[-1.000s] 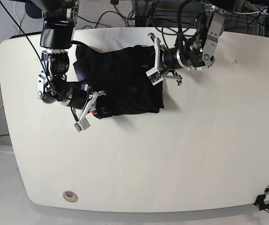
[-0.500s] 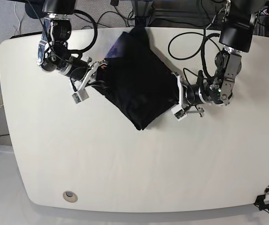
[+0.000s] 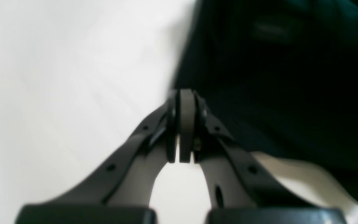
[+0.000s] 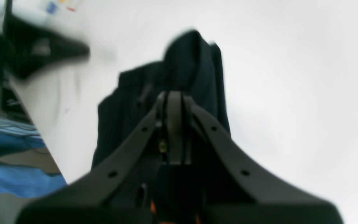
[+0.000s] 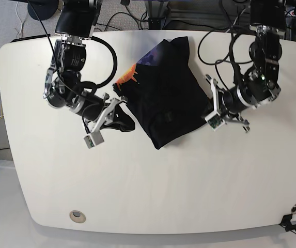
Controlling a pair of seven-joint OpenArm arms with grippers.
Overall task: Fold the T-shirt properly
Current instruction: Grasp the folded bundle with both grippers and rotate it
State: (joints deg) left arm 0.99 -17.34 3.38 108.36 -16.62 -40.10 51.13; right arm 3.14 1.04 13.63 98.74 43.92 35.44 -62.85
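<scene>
My right gripper (image 5: 102, 122) is shut but empty by one edge of the T-shirt (image 5: 164, 98); my left gripper (image 5: 211, 110) is clenched at its opposite edge, whether on cloth I cannot tell. The T-shirt lies folded on the table (image 5: 163, 181), far side, between both grippers. I judge the folding not finished; 1 neat fold remains.

A robotics lab: white table (image 5: 153, 186), tangled cables (image 5: 132, 18) behind.

The T-shirt (image 5: 166, 98) is matt black cloth; the table (image 5: 153, 191) is smooth, white, faintly glossy.
</scene>
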